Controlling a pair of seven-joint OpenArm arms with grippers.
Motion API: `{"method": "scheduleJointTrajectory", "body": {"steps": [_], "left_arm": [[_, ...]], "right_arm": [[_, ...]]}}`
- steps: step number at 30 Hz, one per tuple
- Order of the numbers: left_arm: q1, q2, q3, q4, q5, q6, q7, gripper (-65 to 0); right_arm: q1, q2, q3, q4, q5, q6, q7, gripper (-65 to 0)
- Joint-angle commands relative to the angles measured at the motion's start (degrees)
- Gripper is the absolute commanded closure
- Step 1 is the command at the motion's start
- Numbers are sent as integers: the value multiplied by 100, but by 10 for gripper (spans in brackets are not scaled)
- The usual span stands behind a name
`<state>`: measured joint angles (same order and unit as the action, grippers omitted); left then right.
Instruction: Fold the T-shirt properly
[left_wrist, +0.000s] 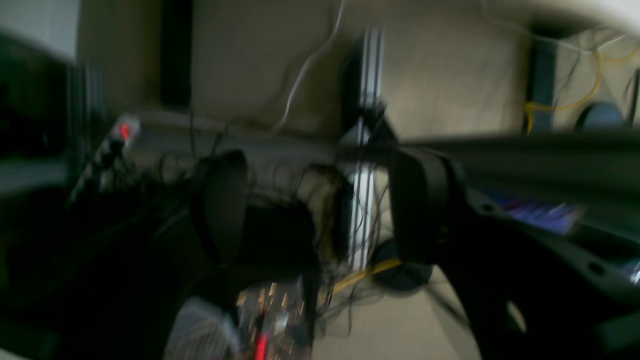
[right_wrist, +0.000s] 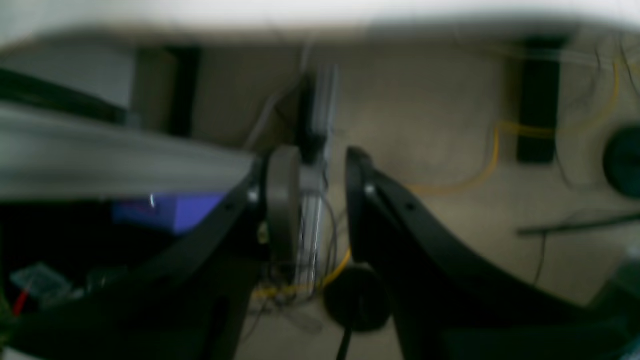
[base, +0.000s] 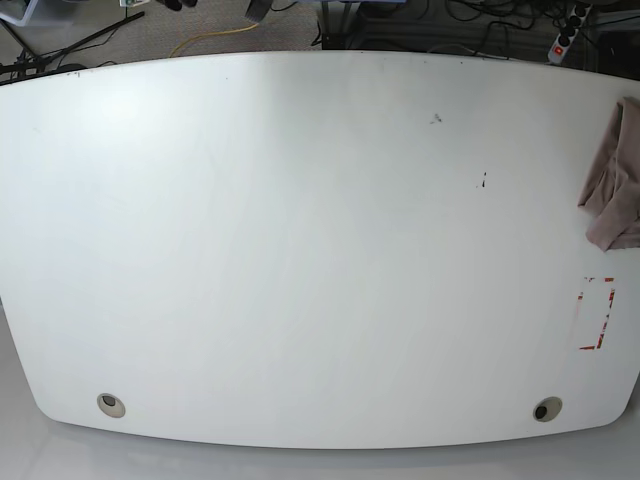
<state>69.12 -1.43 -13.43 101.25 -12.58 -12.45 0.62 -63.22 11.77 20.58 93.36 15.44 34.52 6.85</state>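
table: white, seen nearest. t-shirt: bunched at the far right edge, partly cut off; judged light, soft, limp; best taken at a hem corner. left gripper: jaws parted, nothing held. right gripper: narrowly parted, nothing held.

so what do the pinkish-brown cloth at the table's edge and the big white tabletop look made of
Pinkish-brown cloth: soft thin fabric, matte, judging by its limp folds and creases; the exact fibre is unclear. Big white tabletop: hard and smooth, likely laminate or painted board, with a faint sheen and small scuffs.
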Motion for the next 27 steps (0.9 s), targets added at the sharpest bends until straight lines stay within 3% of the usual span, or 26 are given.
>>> {"method": "scheduleJointTrajectory", "body": {"steps": [1, 5, 11, 15, 23, 27], "left_arm": [[-7, -107, 108, -363, -30, -17, -67, -394], [-367, -301, 389, -1207, -30, 10, -67, -393], [-1167, -292, 477, -2525, 49, 10, -58, -392], [-1703, -274, 486, -3360, 418, 18, -58, -390], [-2925, -116, 477, -5356, 1139, 27, -58, -390], [-3585, -125, 477, -6279, 1394, 27, -58, -390]], "right_arm": [[-117, 32, -67, -127, 95, 51, 137, -146], [-56, 85, -418, -822, 95, 33, 146, -146], [753, 85, -1025, -2343, 87, 33, 172, -146], [1483, 85, -1333, -3477, 16, 25, 172, -146], [2757, -179, -1860, -4796, -1135, -1101, 181, -144], [3197, -267, -1948, -5147, -1461, -1461, 172, -146]]}}
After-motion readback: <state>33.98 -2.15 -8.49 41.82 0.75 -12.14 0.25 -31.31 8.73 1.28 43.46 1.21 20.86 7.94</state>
